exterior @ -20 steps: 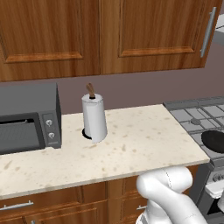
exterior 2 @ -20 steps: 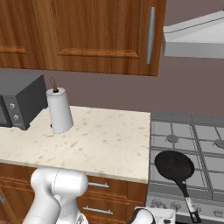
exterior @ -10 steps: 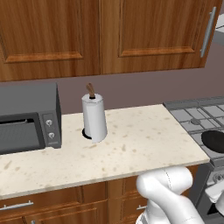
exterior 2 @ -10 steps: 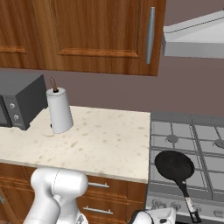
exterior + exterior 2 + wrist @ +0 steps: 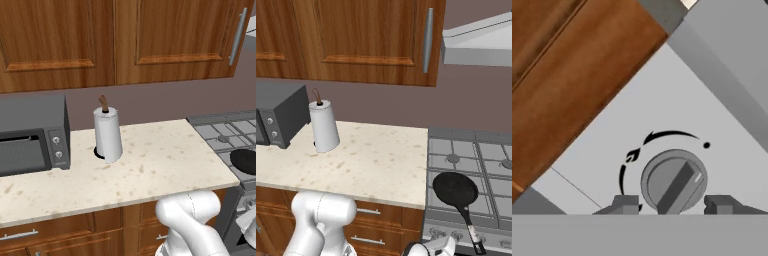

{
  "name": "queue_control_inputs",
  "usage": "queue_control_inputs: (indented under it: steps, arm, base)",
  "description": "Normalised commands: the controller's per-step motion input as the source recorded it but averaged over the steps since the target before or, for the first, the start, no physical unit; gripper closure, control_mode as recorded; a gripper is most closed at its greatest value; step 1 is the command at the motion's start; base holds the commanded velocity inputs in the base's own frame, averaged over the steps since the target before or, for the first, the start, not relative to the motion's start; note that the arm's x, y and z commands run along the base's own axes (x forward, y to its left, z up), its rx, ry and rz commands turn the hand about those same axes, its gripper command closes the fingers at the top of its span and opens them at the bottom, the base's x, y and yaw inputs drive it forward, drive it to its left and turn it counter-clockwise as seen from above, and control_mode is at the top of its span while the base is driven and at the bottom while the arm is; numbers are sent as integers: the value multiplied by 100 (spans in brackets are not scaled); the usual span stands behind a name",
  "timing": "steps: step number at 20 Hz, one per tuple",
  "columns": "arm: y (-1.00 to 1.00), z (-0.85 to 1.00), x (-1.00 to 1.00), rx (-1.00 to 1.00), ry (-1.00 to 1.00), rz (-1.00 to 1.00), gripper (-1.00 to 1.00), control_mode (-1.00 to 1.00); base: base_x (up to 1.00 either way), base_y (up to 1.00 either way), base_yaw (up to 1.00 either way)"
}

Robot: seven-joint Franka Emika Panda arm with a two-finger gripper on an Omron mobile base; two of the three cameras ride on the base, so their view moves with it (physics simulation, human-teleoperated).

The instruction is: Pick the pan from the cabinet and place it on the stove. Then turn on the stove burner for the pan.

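Setting: simulated kitchen, stove front panel.
Pincer: jaws part open, straddling the knob, gripping nothing yet.
Knob: rigid, smooth; pinch its raised bar.
Pan: above, beyond, on the grate.

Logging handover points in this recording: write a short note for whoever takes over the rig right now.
Claw: open, fingertips either side of a stove knob, no grip visible yet.
Pan: on the stove, front left burner, handle pointing toward the front edge.
Cabinet: doors closed.
Done: pan taken out and set on the stove.
Left: close on the knob and turn it to light the pan's burner. I cannot tell whether this knob is the one for that burner.
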Motion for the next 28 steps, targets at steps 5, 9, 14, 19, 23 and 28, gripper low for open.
queue_control_inputs:
  steps: [5,9,14,19,23,28]
  arm:
    - [24,28,-8,-33,-1,0,100,-100]
    - [34,25,-7,-24,-1,0,100,-100]
    - [28,14,-2,-25,0,0,100,-100]
    - [28,3,-2,-26,0,0,100,-100]
    - [33,0,0,-20,0,0,-100,-100]
    - [34,4,-2,-16,0,0,-100,-100]
  base:
    - [0,0,0]
    - [0,0,0]
    - [0,0,0]
    - [0,0,0]
    - [0,0,0]
    - [0,0,0]
